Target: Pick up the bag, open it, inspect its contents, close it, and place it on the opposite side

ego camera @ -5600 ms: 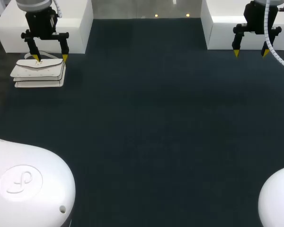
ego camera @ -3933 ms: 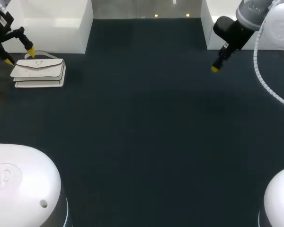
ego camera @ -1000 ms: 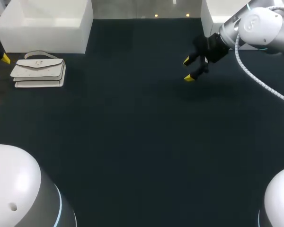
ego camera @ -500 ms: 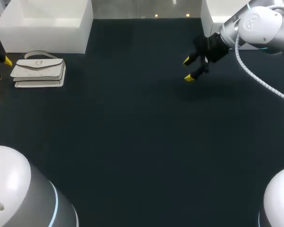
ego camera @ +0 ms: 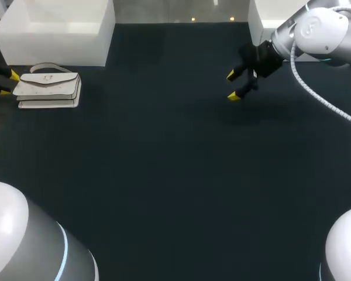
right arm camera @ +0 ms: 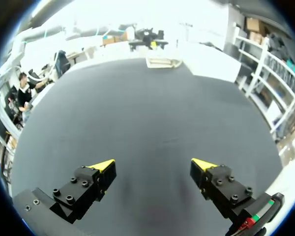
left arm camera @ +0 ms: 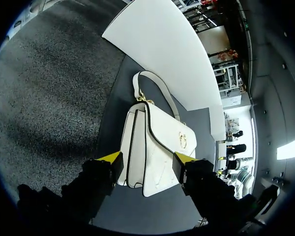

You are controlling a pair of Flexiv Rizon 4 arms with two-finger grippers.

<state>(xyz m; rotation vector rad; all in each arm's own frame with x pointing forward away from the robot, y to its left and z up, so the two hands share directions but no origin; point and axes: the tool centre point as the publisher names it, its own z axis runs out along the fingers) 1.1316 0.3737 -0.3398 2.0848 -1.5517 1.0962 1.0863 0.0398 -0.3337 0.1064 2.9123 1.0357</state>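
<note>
A white handbag [ego camera: 47, 88] with a short handle and a gold clasp lies flat at the table's far left. My left gripper [ego camera: 9, 83] comes in from the left edge at the bag's left end. In the left wrist view its yellow fingers straddle that end of the bag [left arm camera: 157, 142], and the left gripper [left arm camera: 147, 160] is still open, with both tips close to the bag's sides. My right gripper [ego camera: 232, 86] hangs open over the far right of the table with nothing between its fingers. In its own view the right gripper [right arm camera: 152, 164] looks across bare mat towards the distant bag [right arm camera: 162, 62].
A white box [ego camera: 52, 29] stands right behind the bag, and the left wrist view shows the same white box [left arm camera: 167, 54] ahead of the bag. A second white box [ego camera: 269, 35] stands at the far right. Dark mat [ego camera: 164, 175] covers the table.
My left gripper has moved left and down, to the bag's left end, and its fingers have drawn closer together. The right arm has moved down and towards the table's middle.
</note>
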